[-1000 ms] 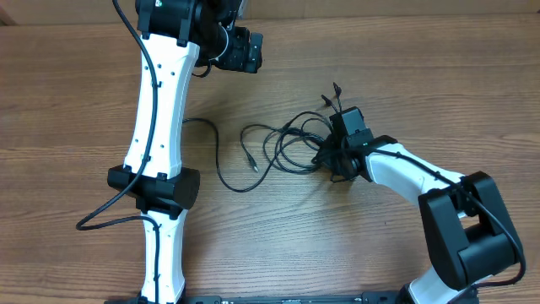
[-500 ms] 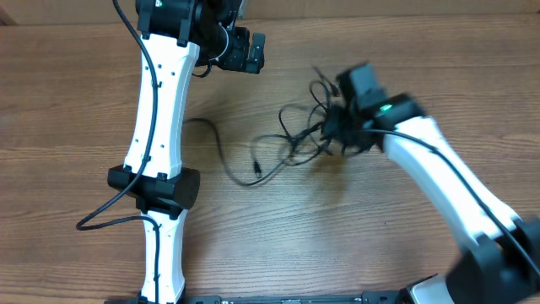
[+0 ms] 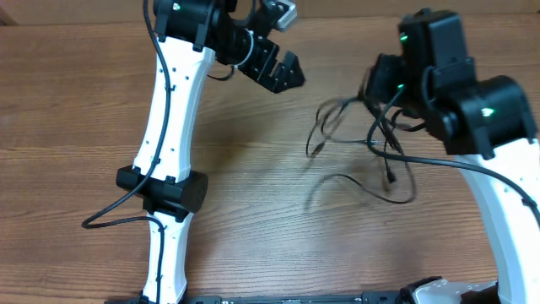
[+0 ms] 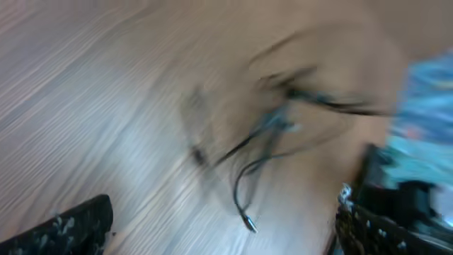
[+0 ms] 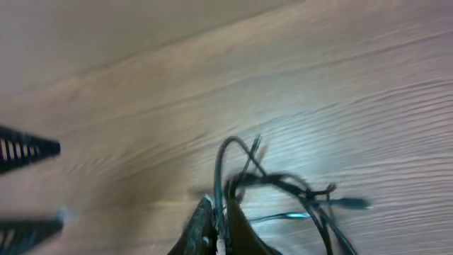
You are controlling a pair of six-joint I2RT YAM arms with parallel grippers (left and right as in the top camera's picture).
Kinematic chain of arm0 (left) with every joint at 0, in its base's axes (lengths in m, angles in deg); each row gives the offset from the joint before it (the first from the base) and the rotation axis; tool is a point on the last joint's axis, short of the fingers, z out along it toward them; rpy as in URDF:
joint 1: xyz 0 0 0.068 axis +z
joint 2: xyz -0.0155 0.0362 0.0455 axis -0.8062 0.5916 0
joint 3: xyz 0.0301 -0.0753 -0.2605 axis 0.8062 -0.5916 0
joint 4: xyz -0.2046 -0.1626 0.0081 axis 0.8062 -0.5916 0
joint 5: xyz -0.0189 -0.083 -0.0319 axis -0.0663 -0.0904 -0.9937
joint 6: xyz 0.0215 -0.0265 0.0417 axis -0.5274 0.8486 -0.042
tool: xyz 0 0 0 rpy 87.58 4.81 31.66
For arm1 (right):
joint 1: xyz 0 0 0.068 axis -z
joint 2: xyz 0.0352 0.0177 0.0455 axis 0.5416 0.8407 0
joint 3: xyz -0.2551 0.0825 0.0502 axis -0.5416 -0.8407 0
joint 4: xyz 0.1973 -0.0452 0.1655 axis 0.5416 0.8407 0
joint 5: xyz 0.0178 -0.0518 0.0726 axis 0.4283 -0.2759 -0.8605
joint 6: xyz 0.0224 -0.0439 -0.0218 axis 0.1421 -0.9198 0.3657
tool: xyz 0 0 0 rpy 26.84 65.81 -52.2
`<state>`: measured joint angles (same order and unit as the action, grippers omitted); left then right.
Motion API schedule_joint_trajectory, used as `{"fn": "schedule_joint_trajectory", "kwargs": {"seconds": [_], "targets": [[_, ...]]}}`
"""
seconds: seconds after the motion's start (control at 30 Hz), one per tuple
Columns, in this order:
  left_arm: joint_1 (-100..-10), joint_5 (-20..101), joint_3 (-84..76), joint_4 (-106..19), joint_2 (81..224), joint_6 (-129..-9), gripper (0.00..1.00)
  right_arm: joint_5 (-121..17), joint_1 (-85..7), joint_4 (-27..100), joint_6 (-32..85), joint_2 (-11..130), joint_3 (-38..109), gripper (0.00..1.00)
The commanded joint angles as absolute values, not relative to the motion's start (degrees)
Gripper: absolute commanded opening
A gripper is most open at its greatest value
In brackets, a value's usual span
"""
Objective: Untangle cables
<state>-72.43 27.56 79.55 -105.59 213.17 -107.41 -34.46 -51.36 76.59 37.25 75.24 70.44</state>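
Observation:
The cables point(image 3: 384, 139) are a tangle of thin black cords hanging in the air at the right, with loose loops trailing down toward the table point(image 3: 253, 211). My right gripper point(image 3: 382, 84) is raised high and shut on one strand. The right wrist view shows its jaws point(image 5: 216, 228) pinched on a cord, with the rest of the knot point(image 5: 290, 185) hanging beside them. My left gripper point(image 3: 291, 44) is open at the top centre, well left of the tangle and empty. Its view is blurred and shows the cords point(image 4: 265, 138) ahead, with a silver-tipped plug point(image 4: 249, 224) between its spread fingers point(image 4: 71, 228).
The left arm point(image 3: 169, 127) stretches up the left side of the wooden table, with its own thicker wire looping out at the lower left point(image 3: 110, 221). The right arm point(image 3: 498, 203) occupies the right side. The table's far edge runs along the top.
My right arm has lifted the cable tangle off the table, up and to the right. The left gripper has turned toward the tangle and opened fully.

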Motion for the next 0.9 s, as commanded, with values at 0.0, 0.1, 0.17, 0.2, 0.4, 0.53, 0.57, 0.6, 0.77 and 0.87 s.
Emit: {"fn": "schedule_joint_trajectory", "kwargs": {"seconds": [0.0,0.1,0.17,0.2,0.4,0.53,0.57,0.6,0.77,0.87], "targets": [[-73.4,11.9,79.2,-103.9,212.5,-114.7,0.96,-32.6,-49.3,77.1,35.8,75.0,72.2,0.04],[-74.4,10.4,79.0,-101.8,212.5,-114.0,0.82,-32.6,-47.6,77.1,35.0,75.0,72.3,0.04],[-74.9,10.8,78.7,-101.2,212.5,-113.9,0.87,-32.6,-46.5,77.2,34.8,75.0,72.5,0.04],[-75.1,11.3,78.7,-101.2,212.5,-113.5,0.91,-32.8,-46.2,77.3,34.8,75.0,72.5,0.04],[-74.6,26.3,78.7,-99.2,212.5,-104.0,0.93,-32.6,-45.8,79.4,36.6,75.8,70.9,0.61],[-72.7,31.2,78.7,-97.7,212.5,-96.6,0.93,-33.0,-45.8,79.5,36.9,77.3,67.2,0.72],[-72.1,31.6,78.7,-97.5,212.5,-95.1,0.93,-33.3,-45.8,79.7,37.8,77.8,66.2,0.72],[-71.2,31.6,78.7,-97.4,212.5,-94.1,0.93,-34.0,-45.8,79.6,38.7,78.3,64.9,0.72],[-67.9,31.6,78.7,-98.4,212.5,-92.4,0.93,-34.8,-45.8,78.1,45.7,80.0,56.3,0.72],[-67.1,31.6,78.7,-99.3,212.5,-92.5,0.93,-36.8,-45.8,75.8,51.3,80.4,50.7,0.67]]}}
